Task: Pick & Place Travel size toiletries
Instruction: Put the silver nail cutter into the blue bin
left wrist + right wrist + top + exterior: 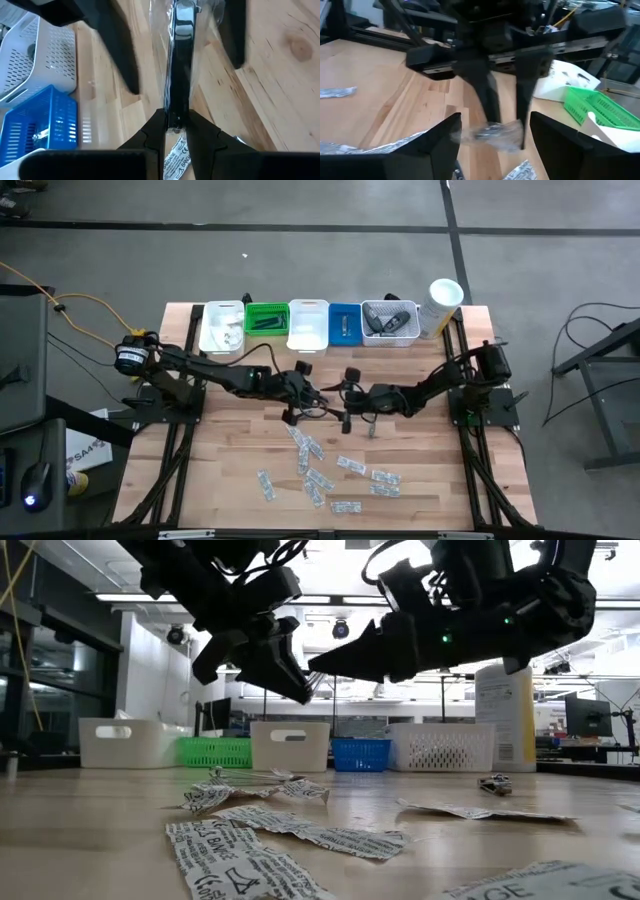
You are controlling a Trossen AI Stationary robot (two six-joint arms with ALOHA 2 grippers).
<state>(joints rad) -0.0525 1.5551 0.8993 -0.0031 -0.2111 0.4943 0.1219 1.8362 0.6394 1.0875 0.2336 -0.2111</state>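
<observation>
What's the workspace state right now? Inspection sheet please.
Surface: wooden table, bare across its left part.
Job's things: sachets scattered over the front centre; one clear-wrapped dark razor held above the table.
Clutter: row of bins along the back edge; tall white canister at the back right.
End effectors: left end effector shut on the razor's wrapper; right end effector open, facing it close by at mid-table.
Cables: yellow cable on the floor at left; dark cables on the floor at right.
Surroundings: grey floor; nobody seen.
</observation>
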